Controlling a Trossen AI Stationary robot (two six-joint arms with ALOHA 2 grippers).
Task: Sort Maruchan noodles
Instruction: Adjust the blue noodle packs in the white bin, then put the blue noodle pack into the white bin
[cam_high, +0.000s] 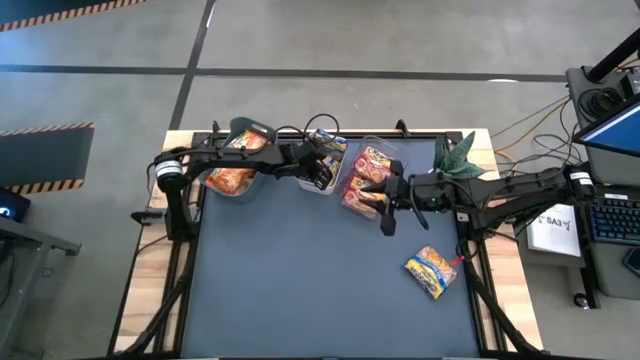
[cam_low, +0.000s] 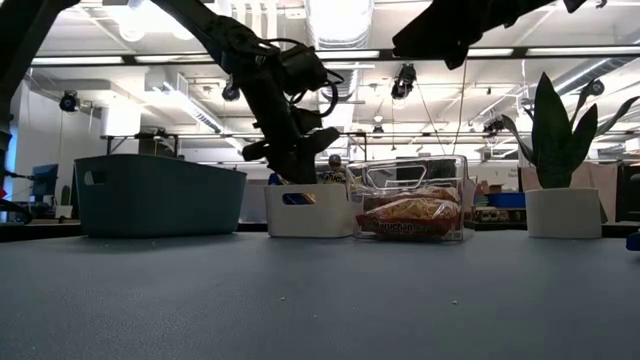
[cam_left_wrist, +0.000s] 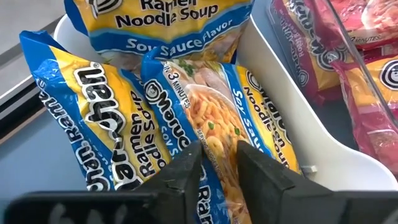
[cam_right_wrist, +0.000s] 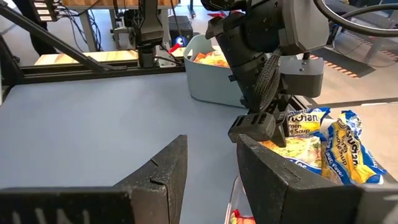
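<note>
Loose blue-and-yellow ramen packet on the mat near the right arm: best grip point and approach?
The blue-and-yellow packet lies flat and skewed on the mat, alone. I'd bring the right end effector straight down, fingers across its narrower width near the middle, wrist turned to match the skew. Crinkly film may slip, so pinch firmly.
</note>
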